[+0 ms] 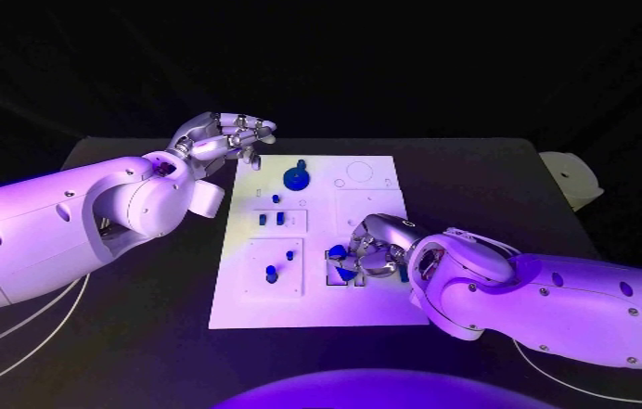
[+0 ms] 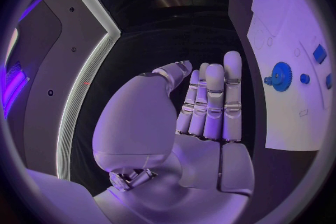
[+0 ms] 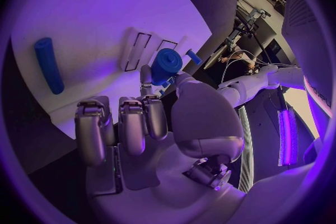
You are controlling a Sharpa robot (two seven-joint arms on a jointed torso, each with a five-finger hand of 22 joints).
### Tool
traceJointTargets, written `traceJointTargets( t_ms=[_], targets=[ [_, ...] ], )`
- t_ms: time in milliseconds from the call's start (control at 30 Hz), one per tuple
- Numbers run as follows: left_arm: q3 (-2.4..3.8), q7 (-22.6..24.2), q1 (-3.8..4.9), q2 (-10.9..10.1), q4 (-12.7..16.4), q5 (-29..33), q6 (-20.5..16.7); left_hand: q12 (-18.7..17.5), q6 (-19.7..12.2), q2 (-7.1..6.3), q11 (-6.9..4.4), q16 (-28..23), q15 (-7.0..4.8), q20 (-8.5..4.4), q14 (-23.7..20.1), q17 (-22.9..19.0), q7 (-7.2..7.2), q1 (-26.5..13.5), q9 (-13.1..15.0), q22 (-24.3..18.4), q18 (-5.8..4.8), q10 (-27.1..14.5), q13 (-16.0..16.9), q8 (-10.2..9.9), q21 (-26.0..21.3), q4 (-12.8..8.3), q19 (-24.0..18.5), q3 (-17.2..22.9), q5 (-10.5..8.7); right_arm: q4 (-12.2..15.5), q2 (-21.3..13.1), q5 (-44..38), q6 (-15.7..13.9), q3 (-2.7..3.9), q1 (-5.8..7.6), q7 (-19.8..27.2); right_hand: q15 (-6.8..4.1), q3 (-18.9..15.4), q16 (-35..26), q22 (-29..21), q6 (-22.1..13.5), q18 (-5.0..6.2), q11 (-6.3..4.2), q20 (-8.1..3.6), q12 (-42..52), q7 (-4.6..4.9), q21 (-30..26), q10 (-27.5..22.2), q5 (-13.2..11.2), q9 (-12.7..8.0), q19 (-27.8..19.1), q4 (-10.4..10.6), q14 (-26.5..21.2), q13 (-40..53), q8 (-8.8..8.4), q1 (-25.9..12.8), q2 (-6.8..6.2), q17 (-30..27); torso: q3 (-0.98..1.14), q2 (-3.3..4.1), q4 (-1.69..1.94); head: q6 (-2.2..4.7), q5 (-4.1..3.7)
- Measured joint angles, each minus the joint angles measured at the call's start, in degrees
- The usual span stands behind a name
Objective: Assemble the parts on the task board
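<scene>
small blue cylinder pinched over the near edge of the board

your right hand (image 1: 372, 253) sits low over the near right part of the flat white task board (image 1: 361, 312), and the right wrist view shows a short blue plastic cylinder part (image 3: 167, 65) pinched between thumb and fingertips, with a thin blue pin (image 3: 193, 56) just beside it. judge that part light, stiff and smooth, so it can twist or slip in the pinch; take it by the round sides, low on the body, not the end face. a long blue rod (image 3: 49, 65) lies loose on the board and will likely roll if nudged. the toothed blue gear (image 1: 296, 180) stands at the far left side. your left hand (image 1: 224, 136) hangs released beside the far left corner, fingers straight, grasping nothing. the board looks hard and slick on the black table (image 1: 134, 335); all around the table is dark.
</scene>
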Motion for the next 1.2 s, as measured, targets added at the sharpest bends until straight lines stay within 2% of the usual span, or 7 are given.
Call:
traceJointTargets(
  t_ms=[267, 367, 600, 767, 933, 1100, 1200],
  targets=[
    [0.0, -0.15, -0.01, -0.06, 0.0, 0.0, 0.04, 0.0, 0.0, 0.0, 0.0, 0.0, 0.0, 0.0, 0.0, 0.0, 0.0, 0.0, 0.05, 0.0, 0.0, 0.0, 0.0, 0.0, 0.0, 0.0, 0.0, 0.0, 0.0, 0.3, -0.53, -1.25, 0.92, 0.05, 0.03, -0.13, 0.0, 0.0, 0.0, -0.01, 0.45, 0.0, 0.0, 0.0, 0.36, -0.45, 0.0, 0.0, 0.48, 0.01, 0.0, 0.0, 0.0, 0.0, 0.23, -0.29, 0.28, 0.0, 0.01, 0.01, -0.03, -0.03, 0.03],
    [-0.01, -0.21, -0.02, -0.05, -0.01, 0.0, 0.07, 0.0, 0.0, 0.0, 0.0, 0.0, 0.0, 0.0, 0.0, 0.0, 0.0, 0.0, 0.05, 0.0, 0.0, 0.0, -0.01, 0.0, 0.0, 0.0, 0.0, 0.0, 0.0, 0.36, -0.61, -1.6, 1.25, 0.04, 0.03, -0.24, 0.0, 0.09, 0.0, -0.01, 2.69, 0.0, -0.1, 0.0, 0.37, -2.5, 0.0, -0.1, 1.07, 0.36, 0.0, 0.06, 0.0, -0.01, 0.86, -0.42, 0.46, 0.0, 0.01, 0.01, -0.03, -0.03, 0.03],
    [-0.01, -0.29, -0.02, 0.0, -0.03, 0.0, 0.12, 0.0, 0.0, 0.0, 0.0, 0.0, 0.0, 0.0, 0.0, 0.01, 0.0, 0.0, 0.04, 0.01, 0.0, 0.0, -0.01, 0.0, 0.0, 0.0, 0.0, 0.0, 0.0, 0.0, -0.16, -2.03, 1.63, 0.0, 0.0, -0.73, 0.0, -1.0, 0.0, -0.01, 2.35, 0.0, -0.3, -0.21, 0.37, -2.58, 0.0, 0.1, 1.24, 0.42, 0.21, -0.04, 0.0, -0.01, 0.92, -4.93, 0.52, 0.04, 0.01, 0.0, -0.03, 0.04, -0.02],
    [-0.01, -0.34, -0.01, 0.03, -0.04, 0.0, 0.15, 0.22, -0.21, 0.0, 0.0, 0.0, 0.0, 0.0, 0.0, -0.05, 0.21, 0.0, 0.04, -0.05, 0.0, 0.0, 0.07, 0.24, 0.0, 0.0, 0.0, 0.0, 0.0, -0.22, 0.23, -2.2, 1.65, 0.0, 0.0, -0.89, 0.0, -3.2, 0.0, -0.01, 2.35, 0.0, -0.31, -0.21, 0.36, -2.58, 0.0, 0.1, -2.01, 0.77, 0.21, -0.02, 0.0, -0.01, 1.7, -7.44, 0.52, 0.04, -0.03, 0.0, 0.02, 0.05, -0.07],
    [-0.01, -0.4, -0.01, 0.01, -0.04, 0.0, 0.17, 0.22, -0.21, 0.0, 0.0, 0.0, 0.0, 0.0, 0.0, -0.04, 0.21, 0.0, 0.04, -0.05, 0.0, 0.0, 0.06, 0.24, 0.0, 0.0, 0.0, 0.0, 0.0, -0.29, 0.22, -2.28, 1.57, 0.01, 0.01, -0.95, 0.0, -3.27, -0.01, -0.02, 2.15, 0.0, -0.31, -0.21, 0.36, -2.42, 0.0, 0.1, -2.22, 0.8, 0.21, -0.08, 0.0, -0.01, 1.76, -7.44, 0.52, 0.04, -0.06, 0.02, 0.02, 0.05, -0.12],
    [-0.01, -0.47, -0.01, -0.01, -0.03, 0.0, 0.19, 0.22, -0.21, 0.0, 0.0, 0.0, 0.0, 0.0, 0.0, -0.04, 0.21, 0.0, 0.09, -0.04, 0.0, 0.0, 0.06, 0.24, 0.0, 0.0, 0.0, 0.0, 0.0, 0.38, -0.59, -2.21, 0.87, 0.01, 0.01, -0.84, 0.0, -3.27, -0.01, -0.02, 1.37, 0.0, -0.3, -0.21, -0.12, -2.54, 0.0, 0.11, -0.72, 0.87, 0.21, -0.08, 0.0, -0.02, 1.76, -3.84, 0.24, 0.03, -0.06, 0.02, 0.01, 0.01, -0.26],
    [-0.01, -0.49, -0.01, -0.01, -0.04, 0.0, 0.21, 0.22, -0.21, 0.0, 0.0, 0.0, 0.0, 0.0, 0.0, -0.05, 0.21, 0.0, 0.09, -0.04, 0.0, 0.0, 0.06, 0.24, 0.0, 0.0, 0.0, 0.0, 0.0, 1.22, -1.96, -1.79, -0.4, 0.01, 0.04, -0.24, 0.0, -2.83, -0.01, 0.0, 0.22, 0.0, -0.3, -0.21, -1.85, -2.11, 0.0, 0.11, 0.82, 0.72, 0.21, -0.52, 0.0, -0.02, 1.75, 0.61, -0.85, 0.03, -0.03, 0.0, 0.01, 0.01, -0.33]
  ],
)
